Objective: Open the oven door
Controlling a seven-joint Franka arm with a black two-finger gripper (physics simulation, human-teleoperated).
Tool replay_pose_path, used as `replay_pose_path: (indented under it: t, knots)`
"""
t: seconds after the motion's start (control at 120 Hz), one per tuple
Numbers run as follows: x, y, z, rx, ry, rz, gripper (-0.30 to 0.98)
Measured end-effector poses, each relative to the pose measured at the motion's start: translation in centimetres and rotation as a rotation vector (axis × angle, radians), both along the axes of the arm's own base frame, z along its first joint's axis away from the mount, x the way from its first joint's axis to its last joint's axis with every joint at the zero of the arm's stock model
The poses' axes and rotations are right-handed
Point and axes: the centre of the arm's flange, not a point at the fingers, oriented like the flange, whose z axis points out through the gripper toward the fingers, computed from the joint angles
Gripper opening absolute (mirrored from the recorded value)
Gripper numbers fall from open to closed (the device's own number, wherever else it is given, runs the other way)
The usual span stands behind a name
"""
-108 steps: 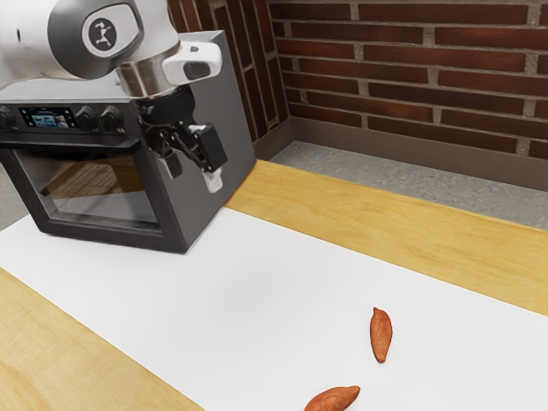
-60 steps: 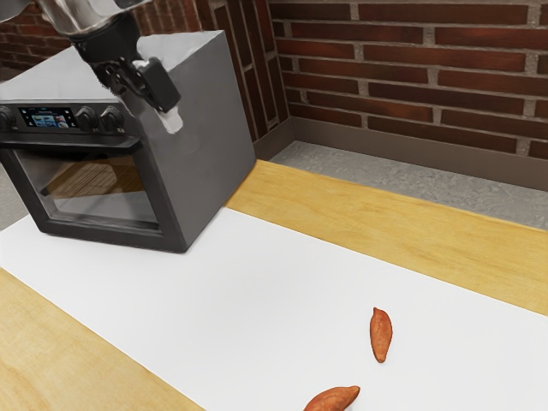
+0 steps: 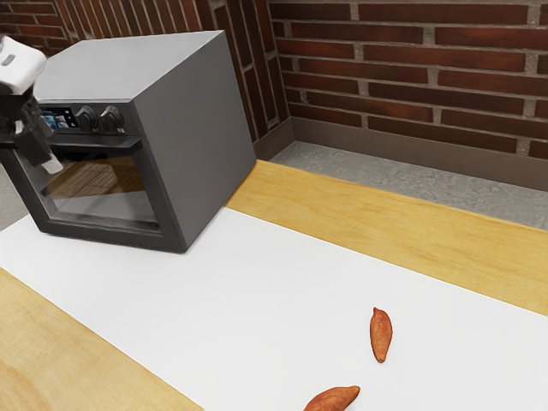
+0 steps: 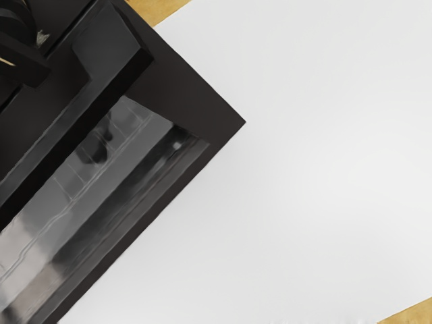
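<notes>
Oven door [image 3: 107, 233] shut, gripper [image 3: 43, 157] by the handle [image 3: 103, 146], can't tell if it's clenched or released; whole pull-open looks left.

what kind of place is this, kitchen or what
Probably a simulated kitchen-style corner: a countertop oven with knobs and a small display stands on a wooden table, two sweet potatoes lie nearby, and brick walls rise behind.

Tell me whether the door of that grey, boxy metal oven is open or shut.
Shut. The black-framed glass door lies flush against the oven, below its round black knobs, with no visible gap.
</notes>
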Motion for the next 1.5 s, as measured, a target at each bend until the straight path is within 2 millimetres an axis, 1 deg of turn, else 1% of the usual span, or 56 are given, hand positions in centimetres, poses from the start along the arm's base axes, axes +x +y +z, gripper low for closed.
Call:
replay_pose_path:
  t: [0.042, 0.117, 0.15, 0.175, 0.217, 0.275, 0.342, 0.417, 0.533, 0.583, 0.7, 0.808, 0.858, 0.917, 0.975, 1.025, 1.108, 1.258, 1.383, 1.5]
  knots:
    - [-0.8, 0.8, -0.6, 0.011, -0.013, -0.035, 0.68]
    - [-2.4, 3.6, -1.1, 0.033, -0.038, -0.063, 0.69]
    - [-2.6, 4.4, -1.2, 0.044, -0.047, -0.080, 0.69]
    - [-2.8, 5.4, -1.4, 0.047, -0.054, -0.084, 0.69]
    - [-3.1, 6.7, -1.0, 0.059, -0.074, -0.095, 0.69]
    - [-3.2, 7.8, -0.7, 0.073, -0.093, -0.122, 0.69]
    - [-3.3, 9.2, -1.1, 0.080, -0.100, -0.142, 0.69]
    - [-2.4, 10.8, -2.8, 0.097, -0.090, -0.163, 0.69]
    - [-0.3, 12.2, -4.8, 0.141, -0.092, -0.196, 0.69]
    - [0.6, 12.5, -5.0, 0.166, -0.100, -0.211, 0.69]
    - [2.3, 12.8, -4.6, 0.229, -0.110, -0.258, 0.69]
    - [3.4, 11.7, -4.3, 0.228, -0.153, -0.312, 0.69]
    - [3.4, 10.9, -4.3, 0.216, -0.172, -0.340, 0.69]
    - [3.1, 9.9, -4.8, 0.199, -0.181, -0.371, 0.69]
    - [3.3, 9.5, -5.4, 0.194, -0.178, -0.392, 0.69]
    - [3.7, 9.6, -6.3, 0.200, -0.157, -0.406, 0.69]
    - [4.1, 9.5, -7.0, 0.214, -0.140, -0.429, 0.69]
    - [4.5, 8.9, -8.8, 0.224, -0.122, -0.467, 0.69]
    - [4.1, 9.0, -9.9, 0.248, -0.112, -0.480, 0.69]
    - [3.7, 9.2, -10.2, 0.274, -0.109, -0.485, 0.69]
